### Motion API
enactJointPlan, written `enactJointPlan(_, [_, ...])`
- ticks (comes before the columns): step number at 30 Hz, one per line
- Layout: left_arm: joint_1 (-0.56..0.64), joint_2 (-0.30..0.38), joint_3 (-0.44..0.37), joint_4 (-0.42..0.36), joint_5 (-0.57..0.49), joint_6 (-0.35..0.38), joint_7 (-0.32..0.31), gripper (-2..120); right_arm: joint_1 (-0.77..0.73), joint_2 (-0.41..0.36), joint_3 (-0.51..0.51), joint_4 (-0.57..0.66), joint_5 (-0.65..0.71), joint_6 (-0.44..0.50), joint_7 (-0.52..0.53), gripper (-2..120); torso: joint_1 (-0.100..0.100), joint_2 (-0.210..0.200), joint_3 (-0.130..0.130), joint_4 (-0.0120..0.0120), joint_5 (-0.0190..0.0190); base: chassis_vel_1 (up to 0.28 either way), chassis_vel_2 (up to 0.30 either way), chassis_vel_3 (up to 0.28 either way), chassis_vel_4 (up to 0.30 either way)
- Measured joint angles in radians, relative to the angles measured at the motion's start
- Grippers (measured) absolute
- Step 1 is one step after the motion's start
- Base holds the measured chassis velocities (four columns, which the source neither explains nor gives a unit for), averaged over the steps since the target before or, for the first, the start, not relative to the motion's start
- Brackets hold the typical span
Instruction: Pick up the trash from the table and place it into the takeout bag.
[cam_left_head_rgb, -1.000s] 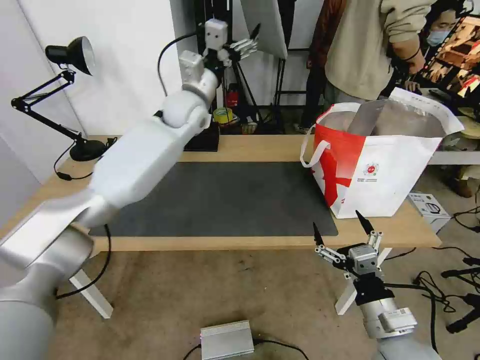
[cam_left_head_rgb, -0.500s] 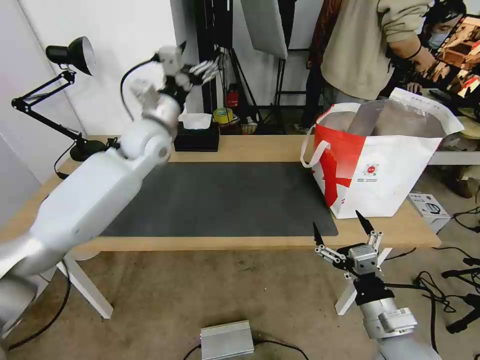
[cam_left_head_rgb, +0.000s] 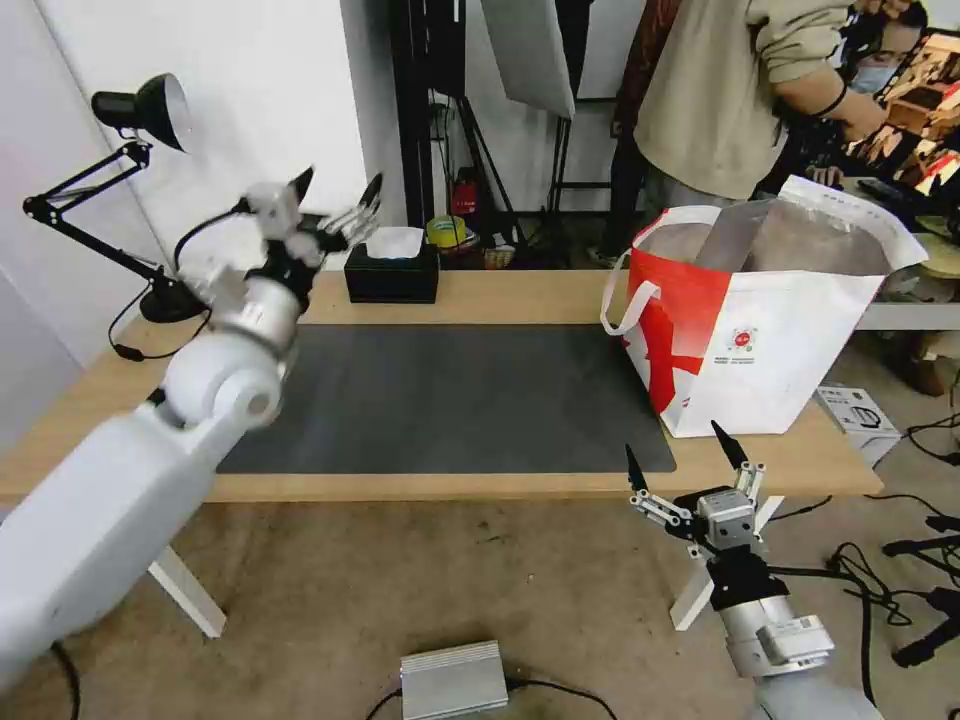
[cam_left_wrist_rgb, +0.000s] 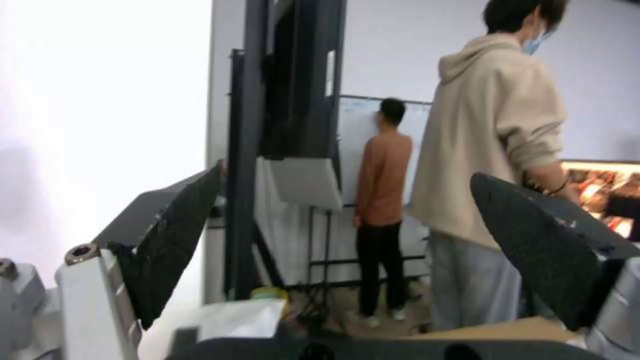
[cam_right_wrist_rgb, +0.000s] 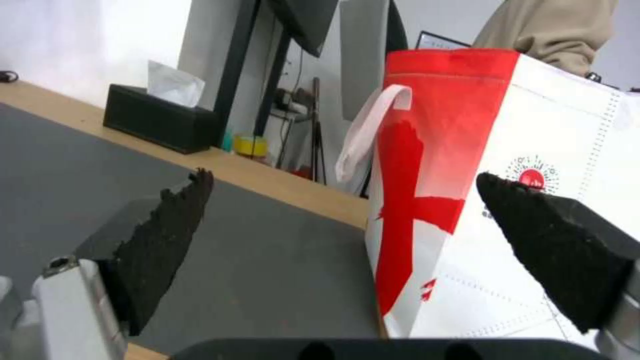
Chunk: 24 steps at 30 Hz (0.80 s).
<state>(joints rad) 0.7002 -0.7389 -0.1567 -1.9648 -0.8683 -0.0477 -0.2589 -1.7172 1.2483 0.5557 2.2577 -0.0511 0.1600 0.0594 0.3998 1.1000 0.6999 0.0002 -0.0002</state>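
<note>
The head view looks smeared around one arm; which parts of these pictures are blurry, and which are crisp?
In the head view the left gripper and its forearm are smeared by motion above the table, while the right gripper and the takeout bag are crisp. In the left wrist view the whole room looks soft, the wall washed out white. In the right wrist view the bag's print reads fairly sharp.

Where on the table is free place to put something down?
The dark mat is bare between the tissue box at the back and the takeout bag on the right. The right end is crowded by the bag.
</note>
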Motion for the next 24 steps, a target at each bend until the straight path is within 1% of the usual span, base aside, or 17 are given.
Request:
enactJointPlan(1, [0.040,0.002,-0.032,-0.016,0.022,0.000,0.001,100,0.000,0.000,0.000,0.000,0.000,0.000,0.000,100,0.000,0.000,0.000,-0.0002,-0.0001,0.000,0.000,0.000,0.000])
enactJointPlan(2, [0.040,0.002,-0.032,-0.016,0.022,0.000,0.001,100,0.000,0.000,0.000,0.000,0.000,0.000,0.000,100,0.000,0.000,0.000,-0.0002,-0.0001,0.000,0.000,0.000,0.000])
enactJointPlan(4, [0.119,0.000,-0.095,-0.041,0.054,-0.001,0.015,100,0.000,0.000,0.000,0.000,0.000,0.000,0.000,100,0.000,0.000,0.000,-0.0003,0.0007,0.000,0.000,0.000,0.000])
enactJointPlan(5, [0.189,-0.009,-0.148,-0.056,0.083,-0.007,0.039,100,0.000,0.000,0.000,0.000,0.000,0.000,0.000,100,0.000,0.000,0.000,-0.0003,-0.0003,0.000,0.000,0.000,0.000])
enactJointPlan(6, [0.189,-0.009,-0.148,-0.056,0.083,-0.007,0.039,100,0.000,0.000,0.000,0.000,0.000,0.000,0.000,100,0.000,0.000,0.000,-0.0003,-0.0003,0.000,0.000,0.000,0.000])
enactJointPlan(7, [0.255,-0.021,-0.208,-0.076,0.110,-0.016,0.062,100,0.000,0.000,0.000,0.000,0.000,0.000,0.000,100,0.000,0.000,0.000,-0.0001,-0.0001,0.000,0.000,0.000,0.000])
enactJointPlan(8, [0.283,-0.027,-0.233,-0.088,0.119,-0.022,0.069,100,0.000,0.000,0.000,0.000,0.000,0.000,0.000,100,0.000,0.000,0.000,-0.0003,0.0005,0.000,0.000,0.000,0.000])
enactJointPlan(10, [0.386,-0.057,-0.325,-0.135,0.150,-0.030,0.090,100,0.000,0.000,0.000,0.000,0.000,0.000,0.000,100,0.000,0.000,0.000,-0.0002,-0.0002,0.000,0.000,0.000,0.000])
enactJointPlan(11, [0.386,-0.057,-0.325,-0.135,0.150,-0.030,0.090,100,0.000,0.000,0.000,0.000,0.000,0.000,0.000,100,0.000,0.000,0.000,-0.0002,-0.0002,0.000,0.000,0.000,0.000])
enactJointPlan(12, [0.426,-0.071,-0.366,-0.157,0.164,-0.035,0.099,100,0.000,0.000,0.000,0.000,0.000,0.000,0.000,100,0.000,0.000,0.000,-0.0005,0.0002,0.000,0.000,0.000,0.000])
enactJointPlan(13, [0.493,-0.097,-0.427,-0.197,0.182,-0.043,0.114,100,0.000,0.000,0.000,0.000,0.000,0.000,0.000,100,0.000,0.000,0.000,-0.0005,0.0005,0.000,0.000,0.000,0.000])
enactJointPlan(14, [0.522,-0.110,-0.448,-0.213,0.189,-0.045,0.121,100,0.000,0.000,0.000,0.000,0.000,0.000,0.000,100,0.000,0.000,0.000,-0.0002,0.0005,0.000,0.000,0.000,0.000])
enactJointPlan(15, [0.575,-0.142,-0.484,-0.241,0.205,-0.048,0.130,100,0.000,0.000,0.000,0.000,0.000,0.000,0.000,100,0.000,0.000,0.000,0.0001,0.0001,0.000,0.000,0.000,0.000])
enactJointPlan(16, [0.575,-0.142,-0.484,-0.241,0.205,-0.048,0.130,100,0.000,0.000,0.000,0.000,0.000,0.000,0.000,100,0.000,0.000,0.000,0.0001,0.0001,0.000,0.000,0.000,0.000])
enactJointPlan(20, [0.693,-0.251,-0.542,-0.295,0.277,-0.081,0.135,100,0.000,0.000,0.000,0.000,0.000,0.000,0.000,100,0.000,0.000,0.000,-0.0003,0.0002,0.000,0.000,0.000,0.000])
enactJointPlan(21, [0.693,-0.251,-0.542,-0.295,0.277,-0.081,0.135,100,0.000,0.000,0.000,0.000,0.000,0.000,0.000,100,0.000,0.000,0.000,-0.0003,0.0002,0.000,0.000,0.000,0.000])
enactJointPlan(24, [0.733,-0.292,-0.561,-0.306,0.307,-0.102,0.150,100,0.000,0.000,0.000,0.000,0.000,0.000,0.000,100,0.000,0.000,0.000,-0.0004,0.0003,0.000,0.000,0.000,0.000])
